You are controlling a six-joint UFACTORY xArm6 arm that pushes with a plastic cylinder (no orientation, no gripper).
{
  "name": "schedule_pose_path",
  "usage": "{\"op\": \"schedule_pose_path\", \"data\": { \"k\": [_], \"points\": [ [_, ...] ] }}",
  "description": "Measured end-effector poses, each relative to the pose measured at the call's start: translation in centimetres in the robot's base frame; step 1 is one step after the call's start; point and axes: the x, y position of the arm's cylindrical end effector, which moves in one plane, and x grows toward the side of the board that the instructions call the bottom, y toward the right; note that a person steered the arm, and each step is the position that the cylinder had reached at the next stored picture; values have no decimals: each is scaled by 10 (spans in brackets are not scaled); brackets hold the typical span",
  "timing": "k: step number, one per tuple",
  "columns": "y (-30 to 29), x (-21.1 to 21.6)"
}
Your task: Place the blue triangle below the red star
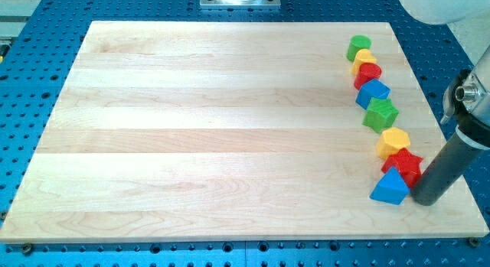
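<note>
The blue triangle (390, 188) lies near the board's lower right, touching the red star (404, 164) just above and to its right. The star's lower right is partly hidden by my rod. My tip (423, 200) rests on the board right beside the blue triangle's right side and below the red star, touching or nearly touching both.
A yellow hexagon block (393, 141) sits against the red star's top. Above it runs a curved line of blocks: green (380, 114), blue (374, 92), red (368, 73), yellow (361, 59), green (357, 45). The board's right edge (440, 122) is close by.
</note>
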Motion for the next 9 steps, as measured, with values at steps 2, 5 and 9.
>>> {"op": "schedule_pose_path", "data": {
  "k": [2,5,9],
  "points": [
    [0,-9],
    [0,41],
    [-113,41]
  ]
}}
